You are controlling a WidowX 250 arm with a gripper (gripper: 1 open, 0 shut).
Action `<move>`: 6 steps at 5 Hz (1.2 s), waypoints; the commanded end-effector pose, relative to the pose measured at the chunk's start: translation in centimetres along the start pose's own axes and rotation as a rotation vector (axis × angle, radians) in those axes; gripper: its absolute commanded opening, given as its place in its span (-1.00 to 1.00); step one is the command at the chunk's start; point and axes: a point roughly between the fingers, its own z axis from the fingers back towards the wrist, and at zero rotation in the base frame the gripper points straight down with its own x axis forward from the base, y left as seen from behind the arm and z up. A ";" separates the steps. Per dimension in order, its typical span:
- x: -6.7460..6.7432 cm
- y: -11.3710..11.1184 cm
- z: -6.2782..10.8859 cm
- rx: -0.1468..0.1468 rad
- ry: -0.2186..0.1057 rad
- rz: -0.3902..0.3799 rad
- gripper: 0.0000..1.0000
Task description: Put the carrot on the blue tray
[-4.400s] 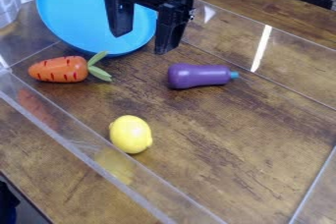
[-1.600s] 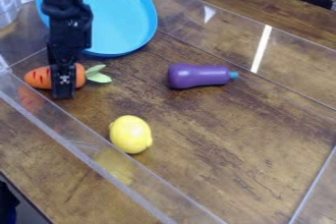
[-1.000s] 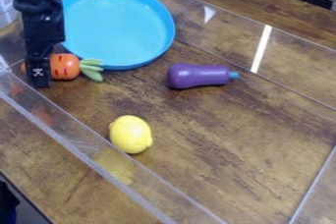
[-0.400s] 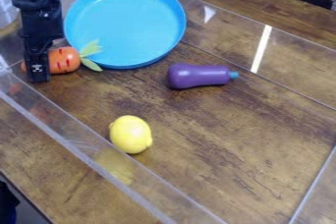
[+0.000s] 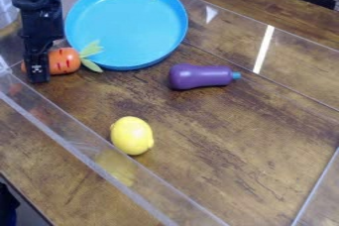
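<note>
The carrot lies on the wooden table at the far left, its green top pointing right toward the blue tray. My black gripper comes straight down over the carrot's left end and is shut on it; the fingers hide that end. Just right of and behind the carrot lies the tray, a large light-blue oval with a raised rim and nothing in it.
A purple eggplant lies right of centre and a yellow lemon nearer the front. A clear plastic wall runs along the table's left and front edges, close to the gripper.
The gripper descended at the left onto the carrot and closed on it; the carrot shifted slightly. In the last half second nothing moved.
</note>
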 end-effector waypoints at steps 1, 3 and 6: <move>0.9 0.2 2.5 0.055 -0.027 -0.063 -1.00; 1.6 1.9 2.0 0.059 -0.031 -0.156 -1.00; 1.9 3.0 1.3 0.056 -0.034 -0.179 -1.00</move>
